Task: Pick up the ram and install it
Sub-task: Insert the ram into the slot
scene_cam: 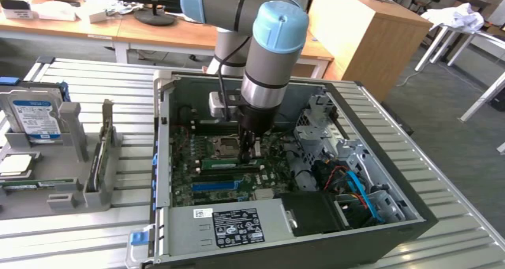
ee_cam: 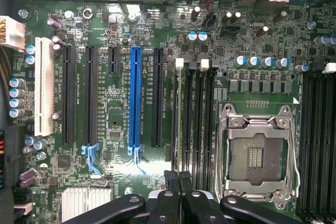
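Observation:
The ram (scene_cam: pixel 227 161) is a thin green stick lying along a memory slot on the motherboard inside the open computer case (scene_cam: pixel 410 219). In the wrist view I see the ram (ee_cam: pixel 181 119) edge-on as a pale line in the slot beside the CPU socket (ee_cam: pixel 257 153). My gripper (scene_cam: pixel 251 155) reaches straight down into the case at the end of the stick towards the exterior view's right. In the wrist view the gripper (ee_cam: pixel 177 178) has its black fingertips (ee_cam: pixel 169 178) almost shut, directly over that end of the ram. The ram's thin edge runs in between them.
A long blue slot strip (ee_cam: pixel 135 95) and black expansion slots run parallel to the ram. The power supply (scene_cam: pixel 229 224) fills the case's near side, with drive cages and blue cables (scene_cam: pixel 355 183) at the exterior view's right. A grey holder (scene_cam: pixel 67 198) at the left carries a hard drive (scene_cam: pixel 35 118).

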Controlling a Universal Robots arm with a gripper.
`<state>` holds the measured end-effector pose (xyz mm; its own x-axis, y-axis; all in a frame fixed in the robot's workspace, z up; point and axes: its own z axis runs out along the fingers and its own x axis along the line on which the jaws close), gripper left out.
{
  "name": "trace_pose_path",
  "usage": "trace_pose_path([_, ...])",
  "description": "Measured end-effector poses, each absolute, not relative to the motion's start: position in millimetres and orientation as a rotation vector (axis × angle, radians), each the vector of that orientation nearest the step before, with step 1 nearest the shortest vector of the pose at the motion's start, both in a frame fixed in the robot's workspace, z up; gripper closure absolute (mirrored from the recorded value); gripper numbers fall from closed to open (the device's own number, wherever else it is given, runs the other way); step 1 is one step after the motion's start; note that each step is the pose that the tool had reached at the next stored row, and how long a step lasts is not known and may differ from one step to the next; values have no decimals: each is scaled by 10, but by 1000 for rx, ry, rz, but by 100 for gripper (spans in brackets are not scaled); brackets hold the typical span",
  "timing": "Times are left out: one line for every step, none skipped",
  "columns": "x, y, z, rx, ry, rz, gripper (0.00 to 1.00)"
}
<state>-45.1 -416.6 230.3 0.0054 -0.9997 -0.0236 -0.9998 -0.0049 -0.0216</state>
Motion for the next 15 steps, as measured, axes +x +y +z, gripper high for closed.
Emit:
trace_pose_path([-452,-4166,2303,-2205,2193,2,88])
trace_pose_path([-451,-4166,2301,-2205,2193,2,88])
trace_pose_path([-451,-4165,2299,-2204,2193,2,88])
trace_pose_path([-451,-4165,2298,-2205,2193,2,88])
trace_pose_path([-451,-4165,2295,-2204,2193,2,88])
trace_pose_path([-451,-4165,2292,-2204,2193,2,88])
trace_pose_path([-451,-4164,2290,-2204,2193,2,88])
trace_pose_path([-451,-4164,2289,-2204,2193,2,88])
trace_pose_path([-451,-4163,2287,-2204,2193,2,88])
trace_pose_path([-452,-4163,2285,-2204,2193,2,88])
trace_pose_path([-451,-4163,2284,-2204,2193,2,88])
trace_pose_path([-451,-4163,2281,-2204,2193,3,88])
trace_pose_path([-451,-4162,2280,-2204,2193,2,88])
trace_pose_path([-451,-4162,2279,-2204,2193,2,88])
trace_pose_path([-452,-4162,2278,-2204,2193,2,88])
